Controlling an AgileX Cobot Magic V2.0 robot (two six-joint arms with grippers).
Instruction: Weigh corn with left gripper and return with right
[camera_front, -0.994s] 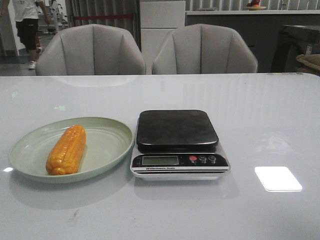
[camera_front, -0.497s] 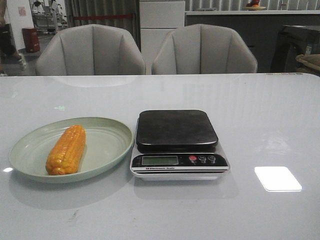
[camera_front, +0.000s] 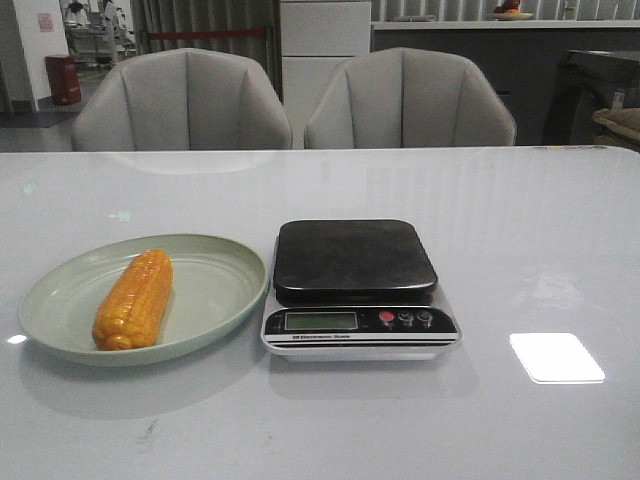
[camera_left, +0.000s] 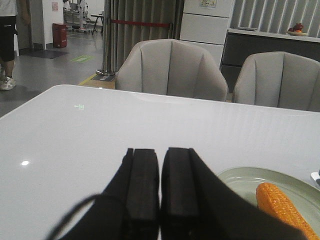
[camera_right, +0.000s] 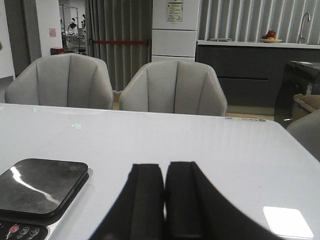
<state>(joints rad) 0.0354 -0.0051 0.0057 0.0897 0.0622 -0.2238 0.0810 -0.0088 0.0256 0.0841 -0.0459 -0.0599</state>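
Orange-yellow and ribbed with kernel rows, the corn (camera_front: 133, 299) is seen at the lower left of the front view, lying lengthwise in a pale green plate (camera_front: 215, 290) on the glossy white table (camera_front: 520, 230). It is judged to be stiff and of modest weight, with a bumpy surface that should give the pads some bite, though a round cob may roll if pinched off-centre. A hold across the thick middle, with the fingers set crosswise to its length, is judged safest; the tapered end nearer the camera would offer less to grip.

Just right of the plate, at the centre of the frame, a kitchen scale (camera_front: 357, 285) is placed, its dark platform bare.

No arm is shown in the front view. In the left wrist view, the left gripper (camera_left: 160, 187) is seen at the bottom centre with its jaws pressed nearly together, nothing held between them; the cob's end appears at the lower right, apart from the fingers. In the right wrist view, the right gripper (camera_right: 164, 200) is likewise closed up and empty, above bare tabletop, with the scale at the lower left.

Beyond the table, two grey chairs (camera_front: 180, 100) are ranged along the far edge.
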